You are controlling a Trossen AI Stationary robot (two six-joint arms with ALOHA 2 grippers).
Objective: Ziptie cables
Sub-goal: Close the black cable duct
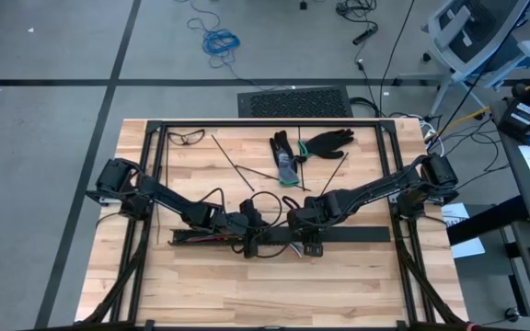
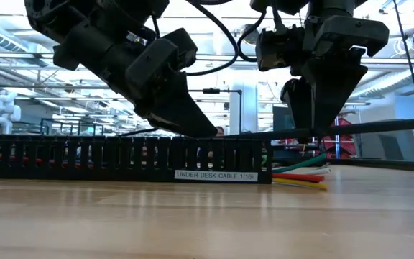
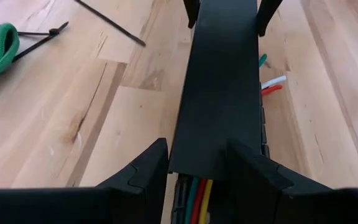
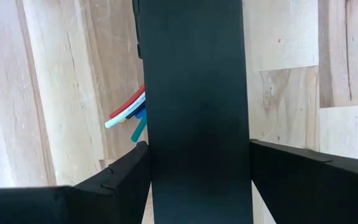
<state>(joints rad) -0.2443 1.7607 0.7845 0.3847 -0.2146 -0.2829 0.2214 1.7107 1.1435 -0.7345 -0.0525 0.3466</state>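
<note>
1. Starting big: the wooden table carries everything, with the work going on just to the 6 o'clock side of its centre.
2. A long black slotted rail lies flat there, running from 9 to 3 o'clock. A flat black lid strip sits over it and tilts up toward the 3 o'clock end.
3. Left gripper is on the lid near the table centre, jaws partway closed and pressing down on the strip's top.
4. Right gripper is at its 3 o'clock side, jaws a bit wider and clamped across the same lid.
5. The cables lie inside the rail under the lid, coloured ends poking out at the 3 o'clock end.
6. The zipties lie loose toward 12 o'clock, beside some gloves.
</note>
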